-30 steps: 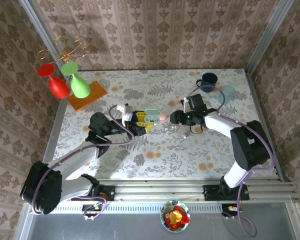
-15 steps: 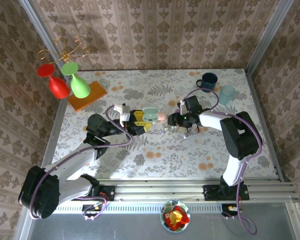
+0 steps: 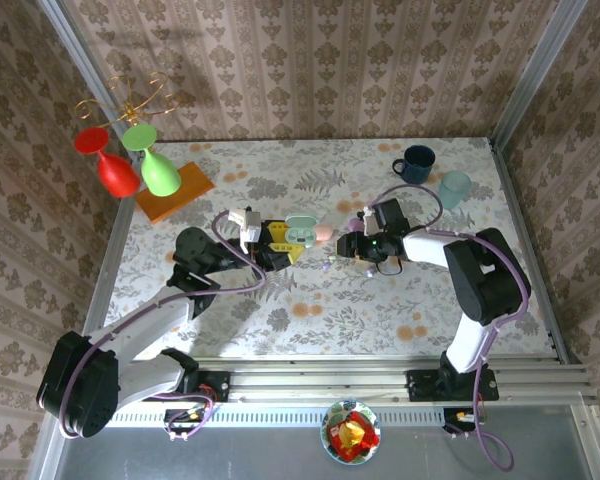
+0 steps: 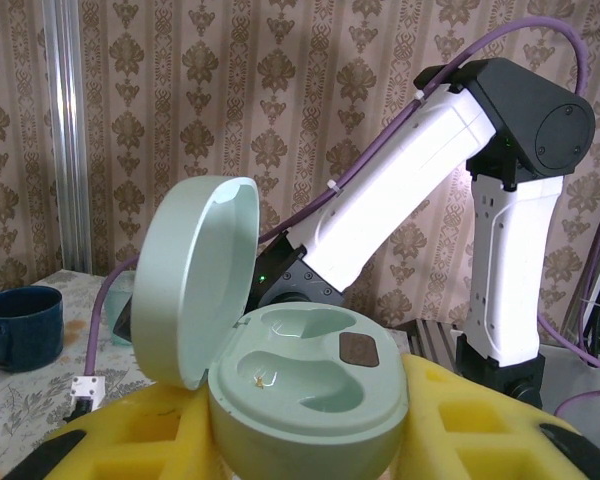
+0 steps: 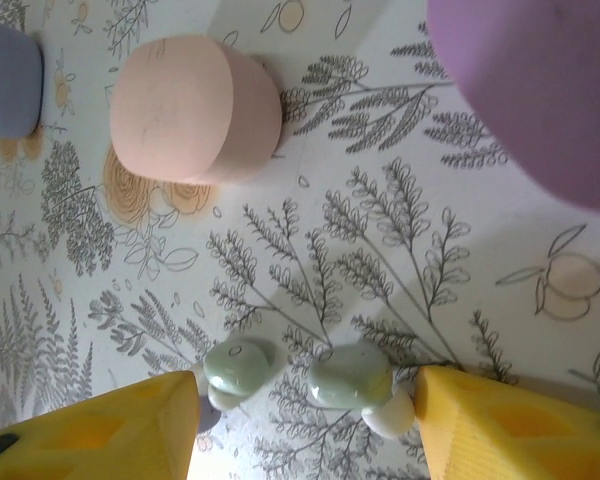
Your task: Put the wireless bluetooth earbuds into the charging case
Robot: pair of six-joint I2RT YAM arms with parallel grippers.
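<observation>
Left claw (image 4: 305, 445): closed on charging case (image 4: 310, 375), yellow fingers (image 4: 130, 440) on both flanks. Case mint green, upright, wells facing up, lid (image 4: 195, 280) swung open toward 9 o'clock. Dark patch (image 4: 360, 350) in tray; any marking too blurred to read.

Right claw (image 5: 308, 405): jaws apart, straddling two pale green earbuds (image 5: 350, 378) on flowered table (image 5: 400, 250). Pair lies in row along 9–3 line. Bud at 9 o'clock end: tip toward 7 o'clock. Other bud: whitish tip toward 4 o'clock, just beside finger.

Pink case (image 5: 195, 110), closed, at 11 o'clock of pair. Purple case (image 5: 540, 90) at 1 o'clock.
</observation>
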